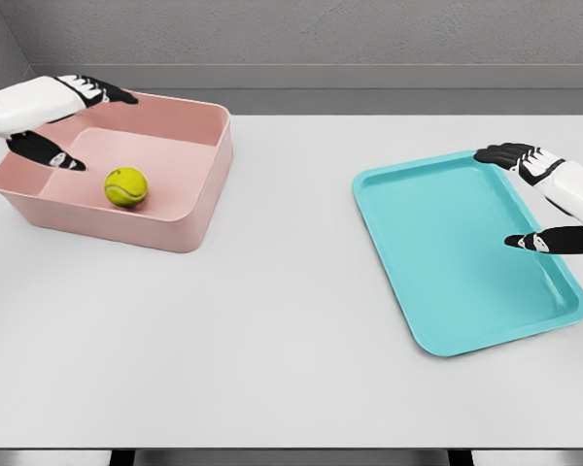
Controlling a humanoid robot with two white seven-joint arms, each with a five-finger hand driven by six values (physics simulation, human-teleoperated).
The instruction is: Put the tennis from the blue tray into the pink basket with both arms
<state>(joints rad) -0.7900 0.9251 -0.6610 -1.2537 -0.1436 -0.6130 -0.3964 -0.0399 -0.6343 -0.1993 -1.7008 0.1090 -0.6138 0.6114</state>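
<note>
Head view, we see the ball [125, 186] in the basket [189, 209] at the desk's [272, 340] far left, left hand [63, 121] spread empty above it, right hand [539, 199] wide over the tray's [437, 233] right edge

A yellow-green tennis ball [125, 186] rests inside the pink basket [189, 209]; the blue tray [447, 291] lies flat.

One ball [125, 186], one basket [189, 228], one tray [389, 243].

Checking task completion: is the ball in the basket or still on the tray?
In the basket: the ball rests on its floor.
</note>
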